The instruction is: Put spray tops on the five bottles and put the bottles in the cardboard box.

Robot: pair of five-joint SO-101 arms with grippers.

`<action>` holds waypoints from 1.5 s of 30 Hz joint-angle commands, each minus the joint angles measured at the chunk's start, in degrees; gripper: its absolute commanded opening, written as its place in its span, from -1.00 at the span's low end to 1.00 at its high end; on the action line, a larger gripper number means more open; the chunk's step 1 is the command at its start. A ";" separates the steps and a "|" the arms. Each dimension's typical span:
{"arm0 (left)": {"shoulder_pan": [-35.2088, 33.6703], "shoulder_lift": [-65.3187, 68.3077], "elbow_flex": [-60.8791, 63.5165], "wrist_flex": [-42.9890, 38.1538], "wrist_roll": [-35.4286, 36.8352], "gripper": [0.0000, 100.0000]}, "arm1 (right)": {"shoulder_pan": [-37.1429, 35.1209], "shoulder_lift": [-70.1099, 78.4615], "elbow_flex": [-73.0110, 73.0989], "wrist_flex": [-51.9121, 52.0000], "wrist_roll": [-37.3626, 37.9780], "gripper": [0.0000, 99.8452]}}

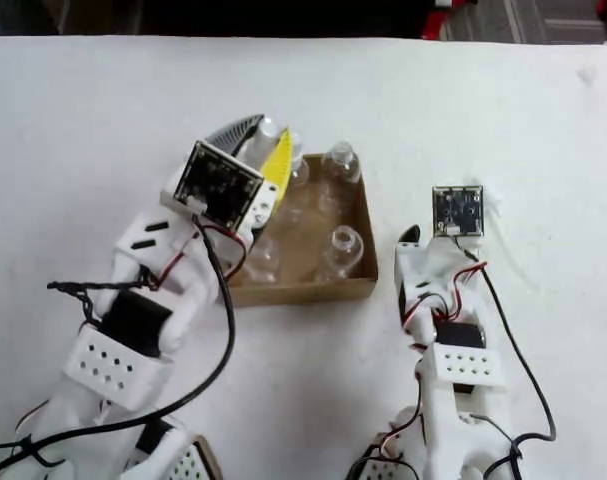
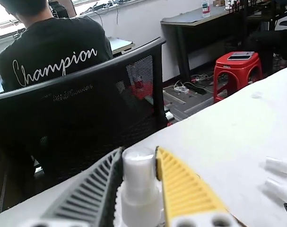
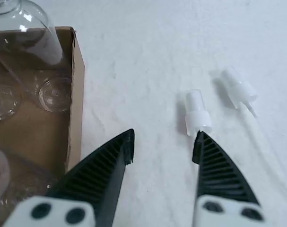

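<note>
Left wrist view: the left fingers (image 2: 181, 189), one grey and one yellow, are clamped on a white plastic spray top (image 2: 139, 177). Whether a bottle hangs beneath it is cut off. In the high view they sit over the far end of the brown cardboard box (image 1: 313, 290), where clear plastic bottles (image 1: 343, 245) stand, at least some with open necks.

The right fingers (image 3: 100, 175), both black, are spread wide above the white worktop (image 3: 148, 56). One tip touches a second spray top (image 3: 197, 113) lying near the box, and a third spray top (image 3: 239, 90) lies just beyond it.

These tops look light, hard and smooth, so they will likely skid or roll. The wider collar seems the best hold, not the thin nozzle. The bottles look thin-walled and easy to tip.

The left arm covers part of the box and the clear bottles overlap, so I cannot count them.
</note>
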 commanded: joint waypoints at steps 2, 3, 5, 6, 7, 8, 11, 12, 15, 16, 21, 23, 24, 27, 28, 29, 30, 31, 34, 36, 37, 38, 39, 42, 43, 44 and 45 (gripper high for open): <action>0.13 -1.54 0.88 -3.87 1.05 -0.95 | -0.13 0.04 -0.62 -1.19 0.70 -0.63; 0.13 -1.54 0.70 -3.87 1.05 -0.95 | -0.13 0.04 -0.62 -1.19 0.70 -0.63; 0.04 -1.71 -0.44 -4.40 0.97 -0.95 | -0.22 0.04 -0.62 -1.19 0.70 -0.63; 0.04 -1.98 -1.93 -4.04 0.88 -0.95 | -0.22 0.04 -0.62 -1.19 0.70 -0.63; 0.04 -2.24 -3.25 -3.87 0.26 -0.95 | -0.22 0.04 -0.62 -1.19 0.70 -0.63; 0.04 -2.51 -4.40 -3.87 -0.88 -0.95 | -0.22 0.04 -0.62 -1.27 0.70 -0.63; 0.31 -3.21 -6.59 -3.25 -2.99 -0.95 | -0.22 0.04 -0.62 -1.27 0.70 -0.63; 0.40 -3.38 -7.30 -1.76 -2.90 -0.95 | -0.22 0.04 -0.62 -1.27 0.70 -0.63; 0.57 -3.56 -8.44 4.22 -2.90 -0.95 | -0.22 -0.04 -0.62 -1.27 0.70 -0.63; 0.57 -3.56 -8.62 5.71 -2.90 -0.95 | -0.22 -0.04 -0.62 -1.27 0.70 -0.63; 0.75 -3.56 -8.44 7.30 -2.73 -0.95 | -0.22 -0.04 -0.62 -1.27 0.70 -0.63; 1.71 -3.56 -8.18 7.47 -0.79 -0.95 | -0.22 -0.04 -0.62 -1.27 0.70 -0.63; 1.89 -3.56 -8.09 7.56 0.35 -0.95 | -0.22 -0.04 -0.62 -1.27 0.70 -0.63; 2.33 -3.12 -8.09 7.56 1.14 -0.95 | -0.22 -0.04 -0.62 -1.27 0.70 -0.63; 2.33 -3.12 -8.09 7.56 1.14 -0.95 | -0.22 0.04 -0.62 -1.27 0.70 -0.63; 2.33 -3.12 -8.00 7.56 1.14 -0.95 | -0.22 0.04 -0.62 -1.27 0.70 -0.63; 2.15 -3.12 -8.00 7.56 1.14 -0.95 | -0.22 0.04 -0.62 -1.27 0.70 -0.63; 2.07 -3.12 -7.65 7.21 1.05 -0.95 | -0.22 0.04 -0.62 -1.19 0.70 -0.63; 1.89 -3.47 -7.91 7.03 0.88 -0.95 | -0.22 0.04 -0.62 -1.19 0.70 -0.63; 1.63 -3.47 -9.67 7.03 -0.09 -0.95 | -0.22 0.04 -0.62 -1.19 0.70 -0.63; 1.10 -3.47 -10.64 7.03 -1.49 -0.95 | -0.22 0.04 -0.62 -1.19 0.70 -0.63; 1.10 -3.47 -11.69 7.03 -2.64 -0.95 | -0.22 0.04 -0.62 -1.19 0.70 -0.63; 1.10 -3.47 -12.66 7.12 -3.34 -0.95 | -0.22 0.04 -0.62 -1.19 0.70 -0.63; 1.19 -3.47 -13.89 7.56 -2.90 -0.95 | -0.22 0.04 -0.62 -1.27 0.70 -0.63; 1.36 -3.47 -13.80 7.56 -2.90 -0.95 | -0.22 -0.04 -0.62 -1.27 0.70 -0.63; 1.45 -3.47 -13.63 7.82 -2.81 -0.95 | -0.22 -0.04 -0.62 -1.27 0.70 -0.63; 1.45 -3.30 -13.63 8.62 -2.81 -0.95 | -0.22 -0.04 -0.62 -1.27 0.70 -0.63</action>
